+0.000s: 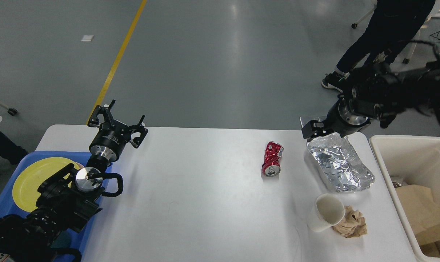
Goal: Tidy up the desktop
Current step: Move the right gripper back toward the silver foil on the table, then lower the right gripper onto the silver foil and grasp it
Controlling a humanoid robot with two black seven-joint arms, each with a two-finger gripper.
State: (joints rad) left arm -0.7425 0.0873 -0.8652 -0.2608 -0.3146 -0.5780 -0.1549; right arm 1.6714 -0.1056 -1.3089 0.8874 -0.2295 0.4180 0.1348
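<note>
The white desktop [205, 203] fills the lower view. On its right part lie a crushed red can [272, 159], a crumpled foil sheet [339, 167], an upright white paper cup [325, 213] and a brown paper wad [352, 222] touching the cup. My left gripper [118, 122] is open and empty above the far left edge, near the blue tray. My right gripper [310, 130] is at the foil's far left corner, still well above it. It looks dark and its fingers cannot be told apart.
A blue tray [52, 154] with a yellow plate [34, 178] sits at the left edge under my left arm. A cream-white bin [416, 156] holding brown paper stands off the right end. A person [383, 40] stands behind the table at the back right.
</note>
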